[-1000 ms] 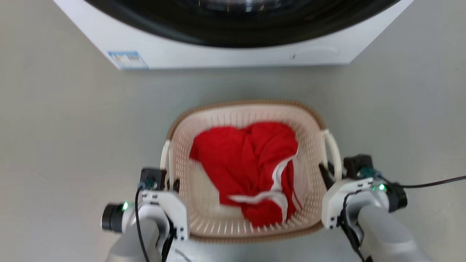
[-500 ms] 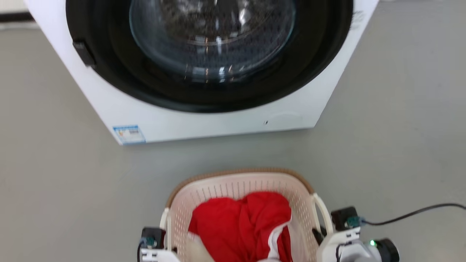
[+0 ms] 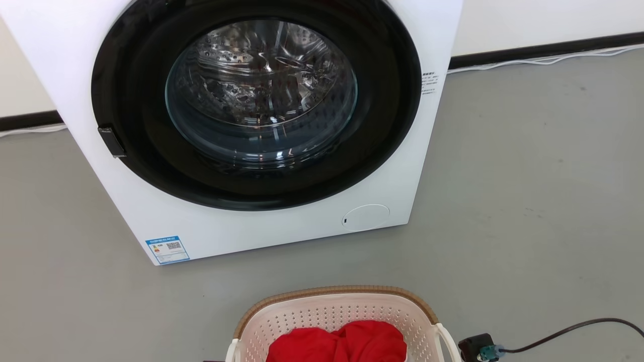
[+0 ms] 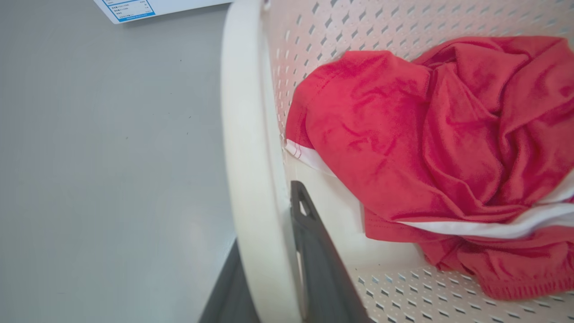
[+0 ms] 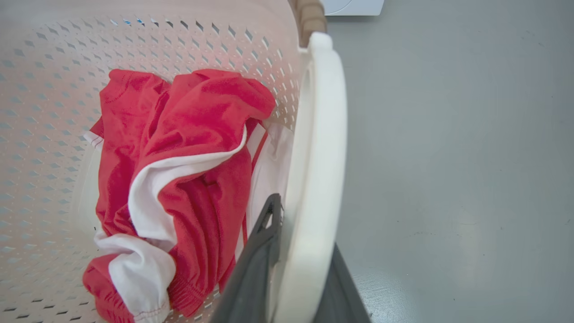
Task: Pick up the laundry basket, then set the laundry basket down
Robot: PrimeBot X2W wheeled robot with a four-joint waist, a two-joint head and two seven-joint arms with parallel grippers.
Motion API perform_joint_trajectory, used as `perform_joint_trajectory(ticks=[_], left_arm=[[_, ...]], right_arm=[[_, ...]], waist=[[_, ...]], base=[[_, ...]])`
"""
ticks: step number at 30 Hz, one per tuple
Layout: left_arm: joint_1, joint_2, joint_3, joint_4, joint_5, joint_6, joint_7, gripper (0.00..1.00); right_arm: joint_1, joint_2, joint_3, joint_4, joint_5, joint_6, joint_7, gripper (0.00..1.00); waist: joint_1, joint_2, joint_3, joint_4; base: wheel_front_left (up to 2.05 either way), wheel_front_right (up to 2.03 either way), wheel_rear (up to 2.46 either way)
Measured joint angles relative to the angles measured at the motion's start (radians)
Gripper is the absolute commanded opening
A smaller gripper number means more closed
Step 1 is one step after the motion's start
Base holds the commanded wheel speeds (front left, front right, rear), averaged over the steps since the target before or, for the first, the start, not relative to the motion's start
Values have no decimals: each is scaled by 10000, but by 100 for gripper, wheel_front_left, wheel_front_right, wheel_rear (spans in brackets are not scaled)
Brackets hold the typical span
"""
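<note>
The laundry basket is cream-white and perforated with a brown woven-look rim, cut off by the bottom edge of the head view. A crumpled red garment with white trim lies inside it. In the left wrist view my left gripper is shut on the basket's white loop handle, one dark finger inside the loop and one outside. My right gripper grips the other handle the same way. Whether the basket's bottom touches the floor is hidden.
A white front-loading washer with a round glass door stands just beyond the basket. Grey floor lies on both sides. A black cable runs from my right wrist to the right. White cables lie along the far baseboard.
The head camera has swung upward, so more of the washer is in view and the basket with both wrists has slid to the bottom edge. Both grippers stay on the handles.
</note>
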Motion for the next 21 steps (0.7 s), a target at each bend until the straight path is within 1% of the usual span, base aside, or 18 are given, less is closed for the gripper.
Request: perform_joint_trajectory(ticks=[5,14,21], left_arm=[[70,58,-299,-174,-251,81,27,0],[95,102,-780,-313,-642,240,54,0],[94,119,-1026,-311,-897,242,46,0]], right_arm=[[65,-29,-2,-13,59,0,0,0],[68,-33,-71,67,48,0,0,0],[72,-33,-90,67,46,0,0,0]], waist=[[0,0,-128,14],[0,0,-185,271],[0,0,-214,397]], base=[[0,0,0],[0,0,0],[0,0,0]])
